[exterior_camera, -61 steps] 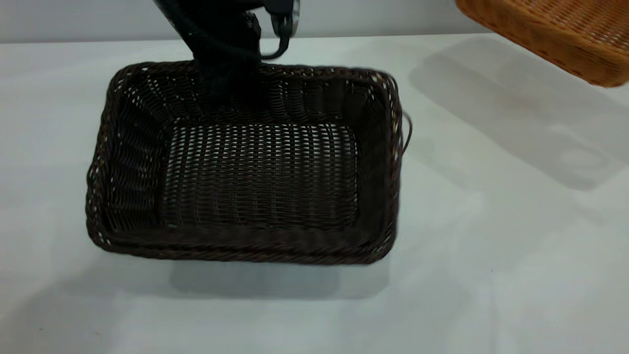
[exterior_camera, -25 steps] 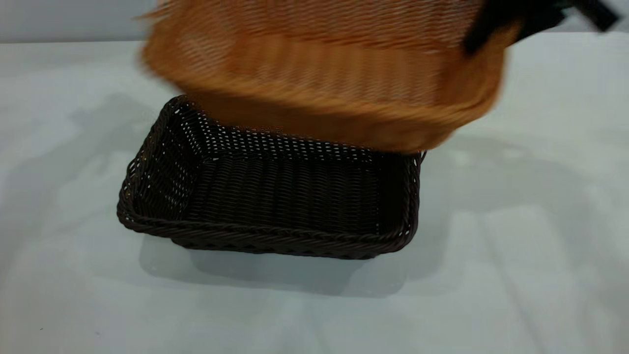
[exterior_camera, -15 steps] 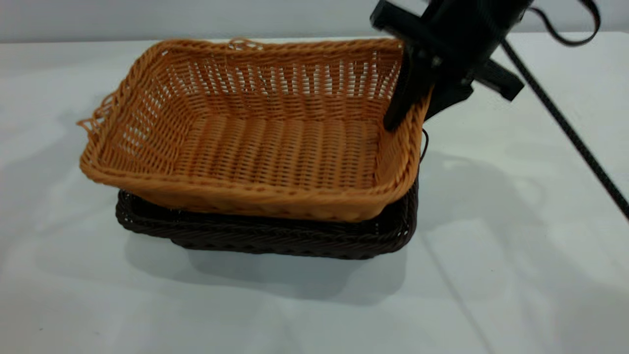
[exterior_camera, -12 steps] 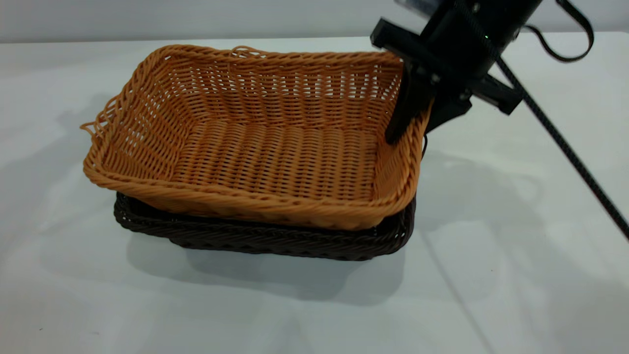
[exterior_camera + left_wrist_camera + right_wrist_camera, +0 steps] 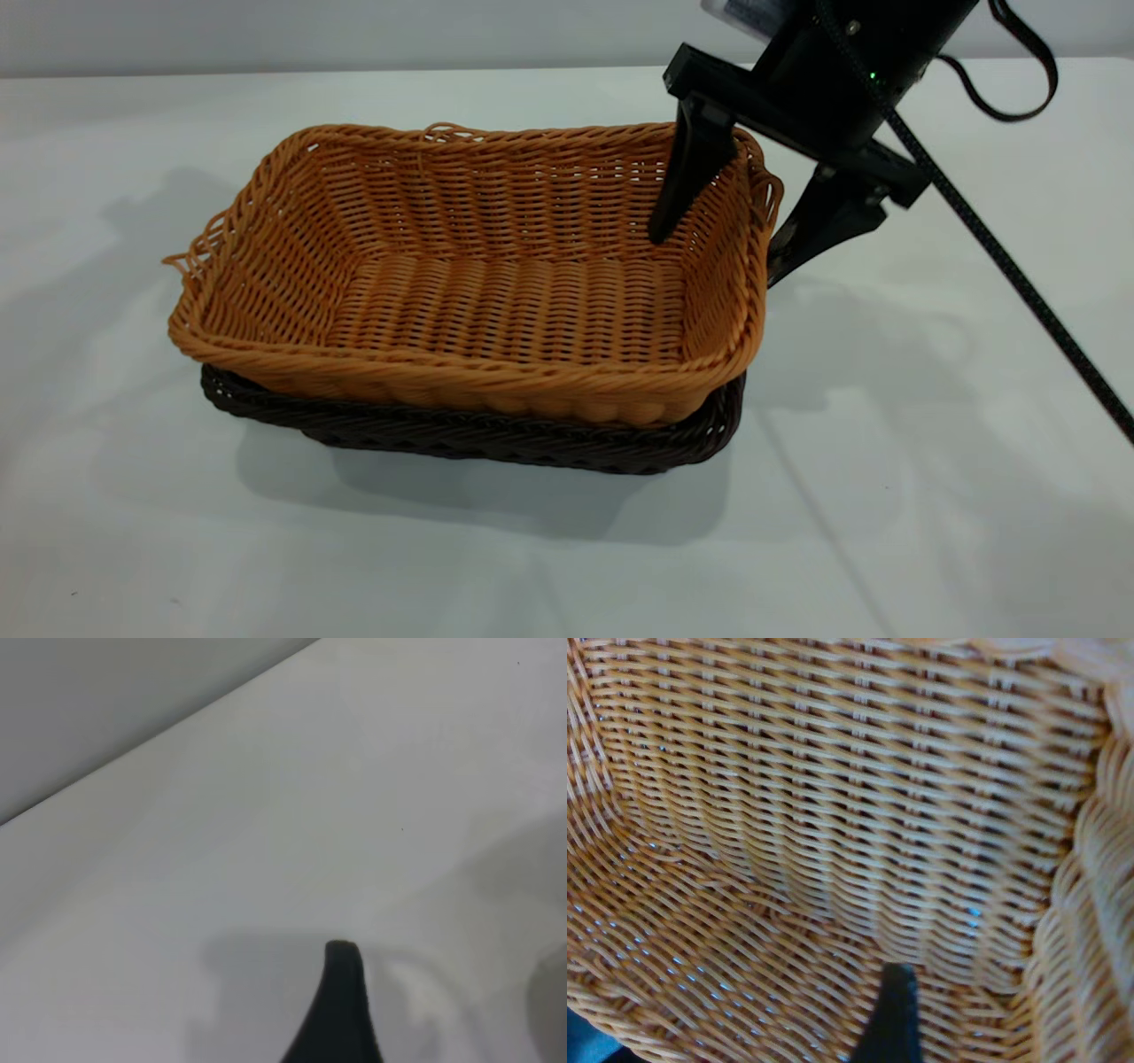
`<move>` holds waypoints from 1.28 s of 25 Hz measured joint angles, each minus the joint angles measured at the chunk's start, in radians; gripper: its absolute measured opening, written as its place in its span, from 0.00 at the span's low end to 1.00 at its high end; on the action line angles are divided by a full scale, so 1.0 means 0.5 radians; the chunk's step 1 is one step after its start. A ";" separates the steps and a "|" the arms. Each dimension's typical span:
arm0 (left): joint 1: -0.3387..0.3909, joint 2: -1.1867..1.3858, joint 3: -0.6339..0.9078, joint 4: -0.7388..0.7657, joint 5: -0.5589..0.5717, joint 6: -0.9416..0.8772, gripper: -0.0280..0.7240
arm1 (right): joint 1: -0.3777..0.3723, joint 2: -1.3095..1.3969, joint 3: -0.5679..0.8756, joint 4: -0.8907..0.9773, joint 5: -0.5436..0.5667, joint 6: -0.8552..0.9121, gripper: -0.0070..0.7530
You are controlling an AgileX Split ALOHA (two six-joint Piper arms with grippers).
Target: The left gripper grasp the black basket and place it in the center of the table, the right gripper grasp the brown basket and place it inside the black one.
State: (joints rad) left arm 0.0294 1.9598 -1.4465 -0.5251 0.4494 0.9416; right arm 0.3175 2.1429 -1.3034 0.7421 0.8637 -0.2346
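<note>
The brown basket (image 5: 496, 292) sits nested inside the black basket (image 5: 496, 439), whose dark rim shows beneath it in the middle of the table (image 5: 930, 443). My right gripper (image 5: 718, 244) is open and straddles the brown basket's right wall, one finger inside and one outside, neither gripping the weave. In the right wrist view the brown basket (image 5: 833, 815) fills the picture, with one finger of the right gripper (image 5: 983, 1010) over its inner wall. The left gripper (image 5: 438, 1010) is out of the exterior view. It hangs open and empty over bare table (image 5: 266, 815).
The right arm's black cable (image 5: 1019, 266) runs down across the table at the right. A pale wall (image 5: 354, 27) stands behind the table's far edge. Bare tabletop lies around the stacked baskets.
The right gripper carried the brown basket over, lowered it into the black basket, then opened and let go of its right wall. The left arm withdrew from the exterior view.
</note>
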 joint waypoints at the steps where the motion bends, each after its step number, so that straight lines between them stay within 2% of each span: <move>1: 0.000 -0.004 -0.007 0.002 0.000 0.000 0.81 | 0.000 -0.015 -0.030 -0.044 0.003 -0.006 0.87; 3: 0.000 -0.024 -0.035 0.002 0.009 0.000 0.81 | -0.004 -0.064 -0.101 -0.161 0.012 0.009 0.91; 7: 0.000 -0.154 -0.101 0.007 0.058 -0.012 0.81 | -0.035 -0.181 -0.289 -0.557 0.085 0.181 0.91; 12: 0.000 -0.434 -0.118 0.048 0.088 -0.082 0.81 | -0.060 -0.401 -0.536 -1.145 0.273 0.440 0.91; 15: 0.000 -0.669 -0.118 0.132 0.170 -0.220 0.81 | -0.060 -0.638 -0.609 -1.326 0.414 0.485 0.90; 20: 0.000 -1.128 -0.120 0.318 0.417 -0.553 0.81 | -0.050 -1.121 -0.614 -1.357 0.681 0.456 0.85; 25: 0.000 -1.538 -0.120 0.497 0.838 -0.855 0.81 | -0.039 -1.604 -0.549 -1.297 0.766 0.450 0.78; 28: 0.000 -1.712 -0.118 0.572 1.145 -0.988 0.81 | -0.039 -1.872 -0.375 -1.206 0.780 0.446 0.76; 32: 0.000 -1.902 -0.015 0.621 1.425 -1.132 0.81 | -0.037 -2.227 -0.046 -1.087 0.786 0.398 0.76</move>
State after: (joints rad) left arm 0.0294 1.0085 -1.4539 -0.2145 1.1620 0.3755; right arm 0.2989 1.0292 -1.3264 0.1985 1.2569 -0.0358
